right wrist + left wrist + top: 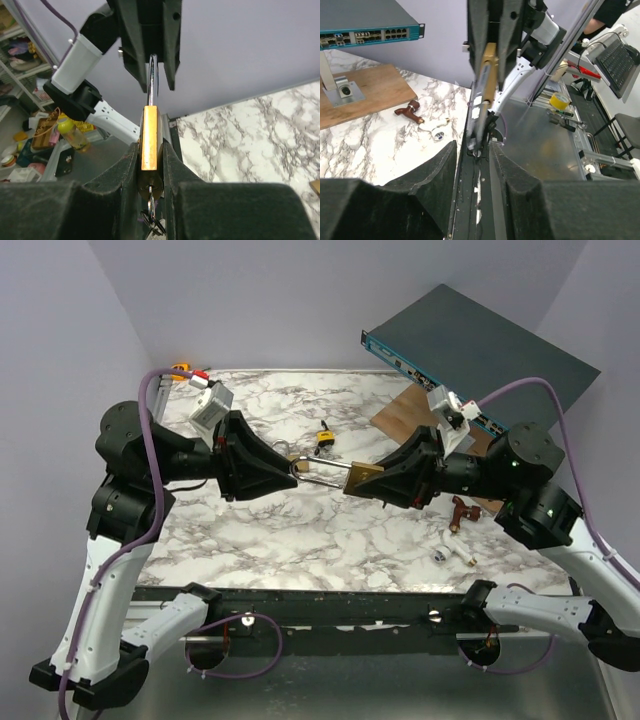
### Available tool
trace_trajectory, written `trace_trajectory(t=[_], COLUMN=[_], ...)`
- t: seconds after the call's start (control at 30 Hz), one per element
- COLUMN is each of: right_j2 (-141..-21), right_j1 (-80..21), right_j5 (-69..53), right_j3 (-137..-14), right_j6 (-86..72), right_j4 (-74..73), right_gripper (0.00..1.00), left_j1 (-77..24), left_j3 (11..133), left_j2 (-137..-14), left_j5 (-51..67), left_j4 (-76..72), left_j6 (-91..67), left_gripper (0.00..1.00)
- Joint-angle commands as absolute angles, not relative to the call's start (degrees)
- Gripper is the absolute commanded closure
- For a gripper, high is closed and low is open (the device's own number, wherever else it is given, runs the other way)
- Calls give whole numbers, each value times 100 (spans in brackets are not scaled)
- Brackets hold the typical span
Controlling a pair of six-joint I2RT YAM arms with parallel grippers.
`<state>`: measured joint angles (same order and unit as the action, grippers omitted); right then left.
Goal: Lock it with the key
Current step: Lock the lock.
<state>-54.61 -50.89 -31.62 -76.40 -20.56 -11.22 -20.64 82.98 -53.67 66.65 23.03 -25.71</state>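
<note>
Above the table [300, 530], padlock [366, 478] level, shackle [322, 472] leftward.

Top camera high, looking down on table [300, 540], wrist cameras close, facing each other across padlock [150, 135]

Lavender walls [60, 340] enclose a white marble-patterned table [300, 530] under even, soft light.

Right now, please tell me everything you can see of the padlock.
The padlock has a brass-coloured body and a silver shackle. It lies roughly level in the air above the marble table. The right end effector clamps its body; the left end effector flanks the shackle. A key ring hangs from its bottom end.
</note>
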Motion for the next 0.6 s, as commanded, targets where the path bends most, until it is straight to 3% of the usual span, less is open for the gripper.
trace_trajectory(t=[0.0, 0.57], right_j2=[-5431, -5538], right_j1=[-5091, -5089], right_j5=[-3135, -3590], right_j3=[-7824, -7945], right_j6=[-1866, -1924], right_j4=[-1271, -1340], right_gripper=[99, 99], left_j1=[-2083, -2184], left_j3=[8251, 8225], left_j2=[-5069, -5289], left_j5=[7027, 6958], left_j4=[2391, 2268], left_j6=[-2295, -2399], left_gripper=[67, 69])
